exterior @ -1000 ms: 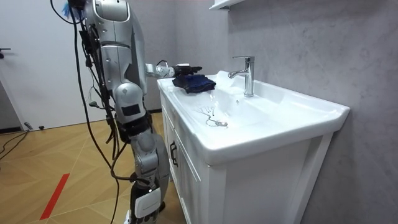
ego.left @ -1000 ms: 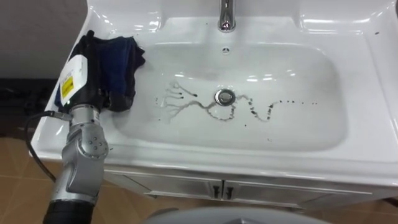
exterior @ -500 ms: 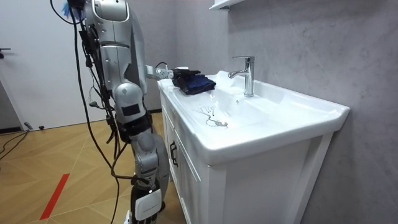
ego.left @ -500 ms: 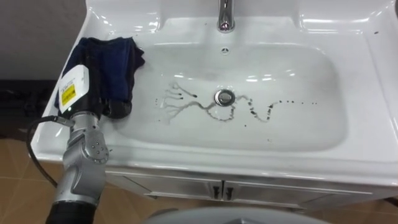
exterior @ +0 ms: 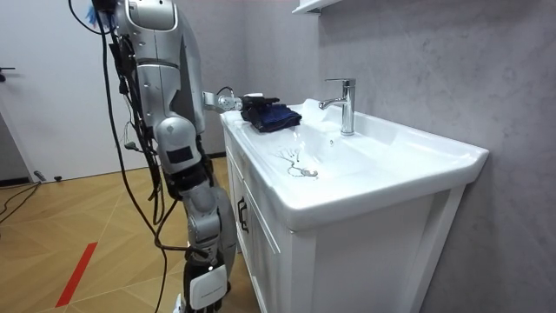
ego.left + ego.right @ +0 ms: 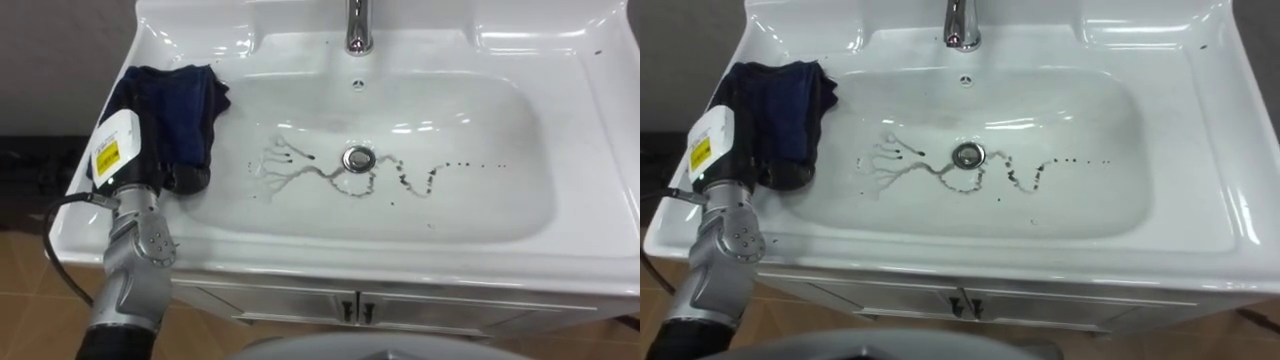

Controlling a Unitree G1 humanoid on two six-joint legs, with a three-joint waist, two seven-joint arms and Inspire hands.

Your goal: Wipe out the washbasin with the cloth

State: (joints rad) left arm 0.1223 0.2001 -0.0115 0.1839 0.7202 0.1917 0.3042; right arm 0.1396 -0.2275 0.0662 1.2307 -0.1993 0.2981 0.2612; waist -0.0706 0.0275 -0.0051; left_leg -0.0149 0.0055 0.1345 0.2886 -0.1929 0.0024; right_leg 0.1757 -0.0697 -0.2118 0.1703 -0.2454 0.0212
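A dark blue cloth (image 6: 178, 100) lies bunched on the left rim of the white basin (image 6: 400, 248), one edge hanging over the bowl's slope. My left hand (image 6: 152, 158) rests on the cloth's near side, its black shape merging with the fabric. In the room view the left hand (image 5: 252, 102) reaches the cloth (image 5: 276, 116) at the vanity's far corner. Dark stain trails (image 6: 300, 168) branch left of the drain (image 6: 358, 158), and a dotted line of spots (image 6: 440, 170) runs to its right.
A chrome faucet (image 6: 357, 25) stands at the back centre of the basin. Cabinet doors with small handles (image 6: 350, 322) sit below the front rim. I stand at the vanity's front, wood floor (image 5: 78, 235) behind me, a grey wall (image 5: 417, 69) behind the sink.
My left hand has drawn back toward me along the left rim. The hand, held up over the cloth a second ago, now lies lower, on the cloth.
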